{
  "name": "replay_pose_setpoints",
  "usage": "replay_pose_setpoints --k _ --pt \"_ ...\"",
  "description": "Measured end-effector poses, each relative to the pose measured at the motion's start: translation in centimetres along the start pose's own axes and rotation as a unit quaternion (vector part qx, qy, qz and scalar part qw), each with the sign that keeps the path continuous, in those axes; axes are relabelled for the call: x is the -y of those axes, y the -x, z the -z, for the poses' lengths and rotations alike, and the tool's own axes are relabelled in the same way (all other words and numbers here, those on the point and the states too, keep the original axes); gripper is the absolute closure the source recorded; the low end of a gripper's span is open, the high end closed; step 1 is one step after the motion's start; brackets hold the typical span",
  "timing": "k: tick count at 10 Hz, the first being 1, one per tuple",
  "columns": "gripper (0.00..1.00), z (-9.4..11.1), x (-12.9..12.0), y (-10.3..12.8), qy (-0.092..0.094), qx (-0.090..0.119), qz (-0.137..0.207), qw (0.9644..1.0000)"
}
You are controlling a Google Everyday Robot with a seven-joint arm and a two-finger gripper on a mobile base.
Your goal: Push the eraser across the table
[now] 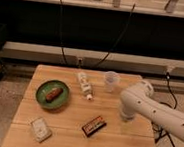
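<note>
The eraser (pixel 94 125), a flat black block with an orange-red label, lies at an angle on the light wooden table (pixel 70 116), near the front middle. My white arm reaches in from the right. Its gripper (pixel 125 115) points down at the table, to the right of the eraser and a little behind it, a short gap away. The arm's rounded joint hides most of the gripper.
A green plate (pixel 42 88) with a brown food item sits at the left. A clear bottle (pixel 85 84) lies at the back middle, with a clear cup (pixel 111 81) to its right. A pale square packet (pixel 41 129) lies at the front left. Cables hang behind the table.
</note>
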Motion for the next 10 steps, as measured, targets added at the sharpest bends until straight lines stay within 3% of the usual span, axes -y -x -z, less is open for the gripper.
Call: replay_pose_setpoints --k 7,10 --pt "0.23 -1.4 -0.3 0.8 0.004 0.004 0.008 0.9999" --pt "0.48 -1.9 -0.3 0.9 0.006 0.007 0.01 0.9999"
